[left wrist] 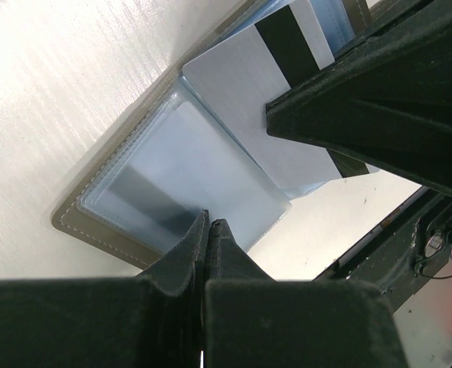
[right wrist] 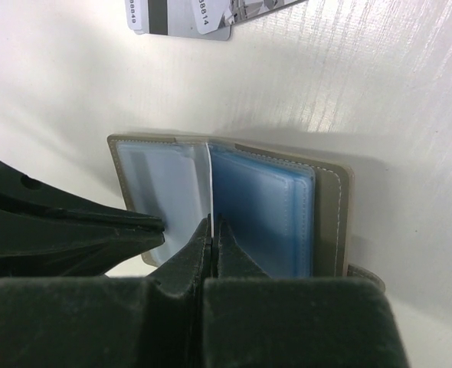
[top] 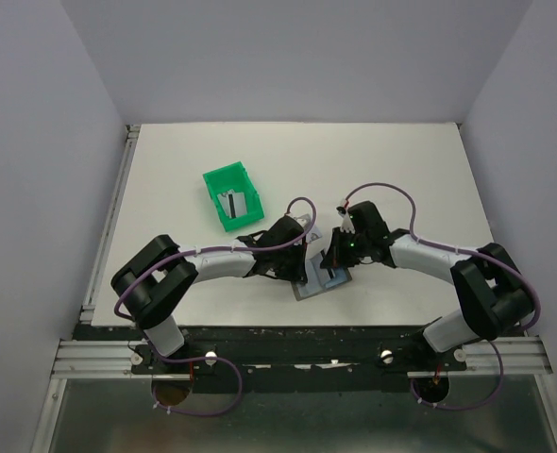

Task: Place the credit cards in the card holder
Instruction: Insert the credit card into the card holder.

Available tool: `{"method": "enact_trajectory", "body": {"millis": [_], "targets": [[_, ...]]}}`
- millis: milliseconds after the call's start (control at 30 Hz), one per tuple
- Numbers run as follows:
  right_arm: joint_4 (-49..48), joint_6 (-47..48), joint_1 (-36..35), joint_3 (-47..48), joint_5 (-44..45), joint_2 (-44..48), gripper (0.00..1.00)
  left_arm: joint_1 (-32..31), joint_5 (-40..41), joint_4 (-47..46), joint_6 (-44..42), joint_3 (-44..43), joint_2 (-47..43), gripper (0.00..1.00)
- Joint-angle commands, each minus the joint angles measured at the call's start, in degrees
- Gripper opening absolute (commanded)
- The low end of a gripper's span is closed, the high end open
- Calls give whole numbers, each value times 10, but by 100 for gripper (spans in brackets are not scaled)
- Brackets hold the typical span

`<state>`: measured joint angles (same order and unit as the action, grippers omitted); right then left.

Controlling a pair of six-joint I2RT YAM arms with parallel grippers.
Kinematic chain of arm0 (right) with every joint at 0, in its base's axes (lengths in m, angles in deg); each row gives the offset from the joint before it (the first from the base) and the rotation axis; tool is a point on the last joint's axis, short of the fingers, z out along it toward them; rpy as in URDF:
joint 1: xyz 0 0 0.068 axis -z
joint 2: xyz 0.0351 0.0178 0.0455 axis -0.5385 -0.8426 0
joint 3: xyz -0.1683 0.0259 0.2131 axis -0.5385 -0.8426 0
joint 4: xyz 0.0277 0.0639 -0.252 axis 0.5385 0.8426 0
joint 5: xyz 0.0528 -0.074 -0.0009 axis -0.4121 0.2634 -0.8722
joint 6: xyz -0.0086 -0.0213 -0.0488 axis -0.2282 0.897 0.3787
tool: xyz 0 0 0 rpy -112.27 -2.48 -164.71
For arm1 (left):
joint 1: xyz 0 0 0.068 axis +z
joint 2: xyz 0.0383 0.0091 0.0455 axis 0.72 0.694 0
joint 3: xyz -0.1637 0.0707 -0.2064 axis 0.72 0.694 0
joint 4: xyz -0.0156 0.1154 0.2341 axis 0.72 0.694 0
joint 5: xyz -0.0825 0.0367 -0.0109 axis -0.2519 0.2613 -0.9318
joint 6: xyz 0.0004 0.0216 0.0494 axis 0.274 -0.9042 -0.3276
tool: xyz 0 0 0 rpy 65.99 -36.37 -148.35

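- Your right gripper (right wrist: 212, 227) has its jaws clamped on one credit card (right wrist: 211, 176); your left gripper (left wrist: 209, 225) has its jaws together, with nothing to be seen between them.
- The card holder (right wrist: 329, 215) lies open and flat on the table (top: 401, 170), right under both sets of jaws; its fold runs straight away from your right jaws.
- The held card stands on its long edge in that fold; its long axis follows the fold and points away from your right jaws; clear pockets lie to their left, blue ones to their right.
- Your left jaws rest their tips on the clear pocket page, just beside the card's lower edge.
- The right wrist view gives you the card only edge-on, as a thin white line; the left wrist view shows its pale face and the dark stripe along the edge away from the holder.
- The right wrist view and the top view show the loose cards (right wrist: 176, 17), lying flat beyond your right jaws, past the holder's far edge.
- Only the top view shows the green bin (top: 212, 184), well apart from both jaws, with another card (top: 231, 205) inside.
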<state>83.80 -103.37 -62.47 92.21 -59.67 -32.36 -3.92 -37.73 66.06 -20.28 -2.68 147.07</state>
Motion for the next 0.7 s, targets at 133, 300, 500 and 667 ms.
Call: {"method": "enact_trajectory", "body": {"millis": [133,300,500,667], "targets": [[-39,4,4,-26,-24,-12,1,1,21,38,-9,12,-2,0],[-62,-8,4,-36,-43,-14,0,1,23,38,-9,13,-4,0],[-101,-20,4,-47,-75,-16,1,1,23,37,-7,14,-2,0],[-124,-34,4,-56,-91,-15,1,0,21,36,-6,14,-2,0]]}}
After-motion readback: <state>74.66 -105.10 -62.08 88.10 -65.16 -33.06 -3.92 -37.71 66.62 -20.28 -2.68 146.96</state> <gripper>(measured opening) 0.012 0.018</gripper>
